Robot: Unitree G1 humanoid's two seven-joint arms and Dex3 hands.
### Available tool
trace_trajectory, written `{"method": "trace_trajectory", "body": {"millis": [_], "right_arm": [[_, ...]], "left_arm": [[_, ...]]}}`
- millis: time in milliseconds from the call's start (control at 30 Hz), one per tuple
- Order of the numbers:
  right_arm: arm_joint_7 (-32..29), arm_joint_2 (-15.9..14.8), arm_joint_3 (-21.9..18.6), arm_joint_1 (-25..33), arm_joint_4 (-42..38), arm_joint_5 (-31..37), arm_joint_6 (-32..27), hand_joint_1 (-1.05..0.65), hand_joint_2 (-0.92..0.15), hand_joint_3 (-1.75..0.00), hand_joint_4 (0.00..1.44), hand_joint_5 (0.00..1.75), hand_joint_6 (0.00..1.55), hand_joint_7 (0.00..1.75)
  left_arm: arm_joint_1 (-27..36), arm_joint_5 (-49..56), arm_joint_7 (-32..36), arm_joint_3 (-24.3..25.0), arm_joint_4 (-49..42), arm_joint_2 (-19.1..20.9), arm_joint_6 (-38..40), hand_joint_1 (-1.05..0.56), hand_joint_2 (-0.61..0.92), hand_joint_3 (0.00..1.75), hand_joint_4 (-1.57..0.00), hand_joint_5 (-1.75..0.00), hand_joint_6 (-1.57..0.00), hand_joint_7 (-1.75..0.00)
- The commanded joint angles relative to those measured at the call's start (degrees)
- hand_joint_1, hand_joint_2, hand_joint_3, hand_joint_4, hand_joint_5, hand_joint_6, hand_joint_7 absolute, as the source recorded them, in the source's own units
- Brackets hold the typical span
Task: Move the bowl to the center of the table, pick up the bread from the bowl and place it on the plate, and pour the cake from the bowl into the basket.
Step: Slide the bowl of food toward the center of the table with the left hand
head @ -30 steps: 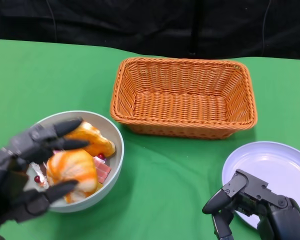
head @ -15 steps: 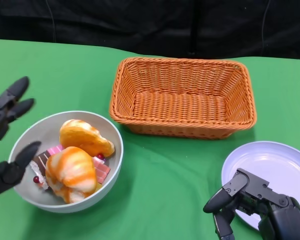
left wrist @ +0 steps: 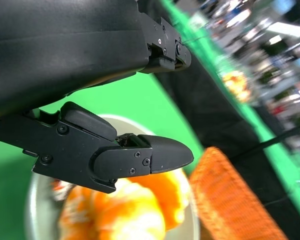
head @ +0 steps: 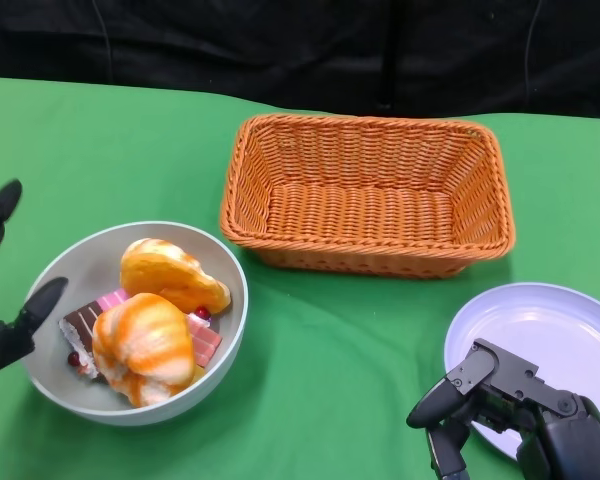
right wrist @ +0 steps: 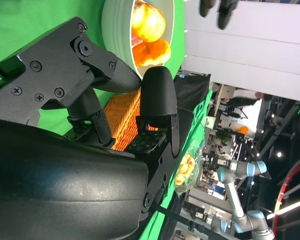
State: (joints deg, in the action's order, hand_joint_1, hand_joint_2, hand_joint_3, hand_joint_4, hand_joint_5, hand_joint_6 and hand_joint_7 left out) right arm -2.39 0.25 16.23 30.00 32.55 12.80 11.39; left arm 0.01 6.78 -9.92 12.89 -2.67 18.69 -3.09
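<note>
Fingers spread and empty, the left hand [head: 2,300] hovers beside the bowl [head: 100,408] near the table's [head: 340,350] left front edge. In the bowl, two bread pieces [head: 145,346] lie over cake [head: 85,322]; the farther one's long axis points toward the plate. The right hand [head: 510,415], loosely curled and empty, hovers at the plate [head: 555,340] by the front right corner.

Left robot hand [left wrist: 140,100] empty, fingers apart above bowl [left wrist: 190,220] holding bread [left wrist: 125,220]; basket [left wrist: 230,200] beside.
</note>
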Motion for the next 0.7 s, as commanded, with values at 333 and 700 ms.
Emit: {"method": "trace_trajectory", "body": {"millis": [333, 700], "right_arm": [[-0.04, -0.36, -0.26, 0.55, 0.77, -0.66, 0.19, -0.23, -0.48, -1.13, 0.71, 1.72, 0.72, 1.42], [0.1, -0.47, -0.19, 0.85, 0.97, -0.72, 0.41, -0.24, -0.49, -1.09, 0.7, 1.71, 0.72, 1.42]], "left_arm": [[-8.49, -4.35, -8.85, -2.92, -6.08, 5.16, 21.12, -0.59, 0.92, 0.58, -0.01, -0.01, -0.01, 0.0], [-18.55, -18.73, -17.22, 0.31, -18.21, 5.21, 37.11, -0.61, 0.92, 0.61, 0.0, 0.0, 0.0, 0.0]]}}
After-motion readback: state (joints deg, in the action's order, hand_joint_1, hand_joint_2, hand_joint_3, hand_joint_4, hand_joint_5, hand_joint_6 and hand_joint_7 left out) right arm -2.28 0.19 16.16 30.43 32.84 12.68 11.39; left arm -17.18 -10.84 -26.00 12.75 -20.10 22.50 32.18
